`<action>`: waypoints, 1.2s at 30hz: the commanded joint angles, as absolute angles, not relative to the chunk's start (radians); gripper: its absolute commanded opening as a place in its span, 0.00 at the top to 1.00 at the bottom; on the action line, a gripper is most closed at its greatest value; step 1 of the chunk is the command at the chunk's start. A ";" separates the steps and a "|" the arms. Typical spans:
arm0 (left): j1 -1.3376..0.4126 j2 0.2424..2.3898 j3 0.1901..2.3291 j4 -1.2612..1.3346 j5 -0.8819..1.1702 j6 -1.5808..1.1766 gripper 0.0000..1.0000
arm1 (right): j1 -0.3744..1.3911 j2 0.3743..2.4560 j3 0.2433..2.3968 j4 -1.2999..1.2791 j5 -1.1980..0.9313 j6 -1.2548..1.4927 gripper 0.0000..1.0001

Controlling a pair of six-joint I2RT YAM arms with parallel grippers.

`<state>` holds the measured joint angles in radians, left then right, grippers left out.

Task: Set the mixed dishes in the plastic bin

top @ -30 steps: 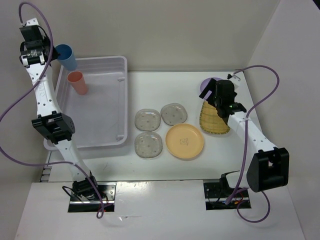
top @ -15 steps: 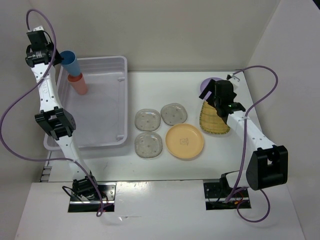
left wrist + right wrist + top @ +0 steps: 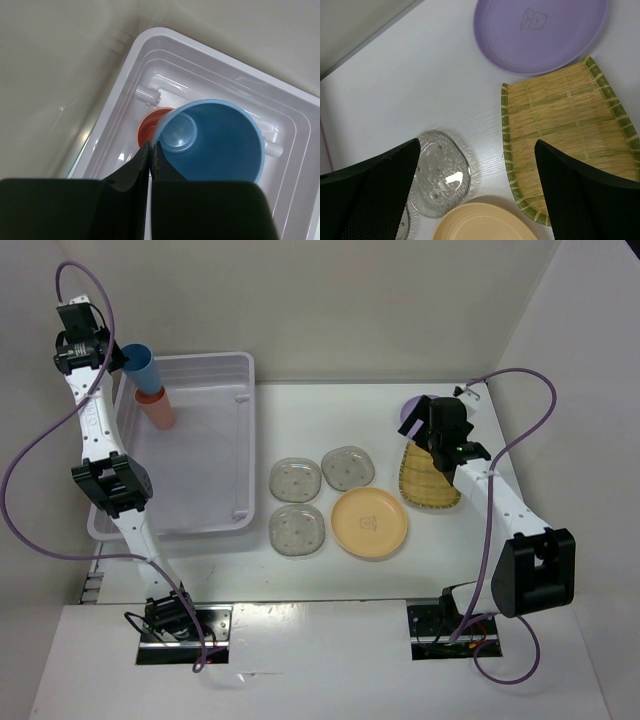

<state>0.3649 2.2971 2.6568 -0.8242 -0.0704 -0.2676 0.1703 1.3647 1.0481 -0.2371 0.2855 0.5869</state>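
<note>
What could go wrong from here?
The left gripper pinches the blue cup by its rim above the salmon cup in the plastic bin; dropped, it might topple that. The open right gripper hangs over the woven plate, which touches the lavender bowl; lifting one may drag the other.

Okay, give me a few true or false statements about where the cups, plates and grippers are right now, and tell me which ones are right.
1. The left gripper is shut on the rim of the blue cup. True.
2. The salmon cup sits on the table beside the plastic bin. False: it is inside the bin.
3. The right gripper grips the yellow woven plate. False: its jaws stand open above the plate, holding nothing.
4. All three clear saucers lie on the table, outside the bin. True.
</note>
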 commanded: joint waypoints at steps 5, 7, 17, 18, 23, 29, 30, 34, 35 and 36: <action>0.371 2.328 2.686 -0.795 -0.081 -0.276 1.00 | 0.173 1.370 1.083 -0.242 0.321 0.597 0.01; 0.371 2.329 2.686 -0.804 -0.081 -0.285 1.00 | 0.173 1.370 1.092 -0.253 0.330 0.597 0.01; 0.371 2.338 2.646 -0.804 -0.121 -0.276 1.00 | 0.173 1.390 1.092 -0.253 0.348 0.606 0.01; 0.371 2.338 2.646 -0.804 -0.121 -0.276 0.98 | 0.173 1.390 1.092 -0.253 0.348 0.606 0.01; 0.380 2.349 2.646 -0.804 -0.094 -0.267 0.42 | 0.173 1.390 1.083 -0.262 0.371 0.615 0.01; 0.380 2.338 2.714 -0.813 -0.040 -0.267 0.09 | 0.131 1.411 1.074 -0.253 0.391 0.606 0.01; 0.380 2.324 2.714 -0.813 -0.031 -0.267 0.06 | 0.120 1.426 1.086 -0.253 0.391 0.606 0.01; 0.380 2.237 2.718 -0.834 0.116 -0.217 0.01 | 0.043 1.482 1.132 -0.253 0.400 0.586 0.01; 0.380 2.215 2.706 -0.834 0.246 -0.197 0.01 | 0.000 1.495 1.152 -0.253 0.376 0.586 0.01; 0.380 2.171 2.673 -0.824 0.311 -0.184 0.01 | -0.021 1.528 1.164 -0.253 0.364 0.577 0.01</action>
